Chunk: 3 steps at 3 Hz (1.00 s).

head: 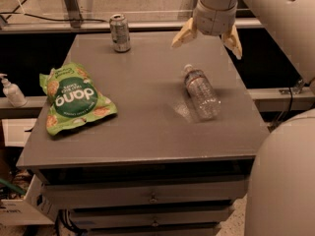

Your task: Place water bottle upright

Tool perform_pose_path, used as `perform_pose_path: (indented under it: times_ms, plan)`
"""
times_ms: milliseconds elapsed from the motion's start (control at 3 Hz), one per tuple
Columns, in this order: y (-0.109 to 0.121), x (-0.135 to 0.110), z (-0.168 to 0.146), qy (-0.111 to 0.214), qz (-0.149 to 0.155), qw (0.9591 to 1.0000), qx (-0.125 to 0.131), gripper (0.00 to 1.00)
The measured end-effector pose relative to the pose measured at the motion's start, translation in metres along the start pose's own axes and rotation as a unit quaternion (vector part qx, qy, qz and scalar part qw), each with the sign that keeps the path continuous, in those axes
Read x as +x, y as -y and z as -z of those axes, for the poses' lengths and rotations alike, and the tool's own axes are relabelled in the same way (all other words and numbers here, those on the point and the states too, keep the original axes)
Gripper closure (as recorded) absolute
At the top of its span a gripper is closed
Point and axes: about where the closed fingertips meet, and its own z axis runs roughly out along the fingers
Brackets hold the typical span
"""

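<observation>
The water bottle point(201, 92) is clear, ribbed plastic with a white cap and a thin label band. It lies on its side on the right part of the grey table point(147, 127), cap pointing toward the far edge. My gripper point(206, 37) hangs above the table just beyond the bottle's cap end, not touching it. Its two tan fingers point(183, 33) are spread wide apart and hold nothing.
A silver-green soda can point(120, 32) stands upright at the table's far edge. A green chip bag point(74, 98) lies flat on the left part. A white pump bottle point(12, 92) stands on a ledge off the table's left side. Drawers sit below the tabletop.
</observation>
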Motion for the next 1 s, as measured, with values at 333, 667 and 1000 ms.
perform_pose_path:
  times_ms: [333, 667, 1000]
  plan:
    - [-0.006, -0.003, -0.019, 0.017, 0.016, 0.9997, 0.004, 0.00]
    - [-0.013, -0.013, -0.038, 0.037, 0.027, 0.9989, 0.011, 0.00]
    - [-0.012, -0.028, -0.057, 0.058, 0.044, 0.9973, 0.009, 0.00]
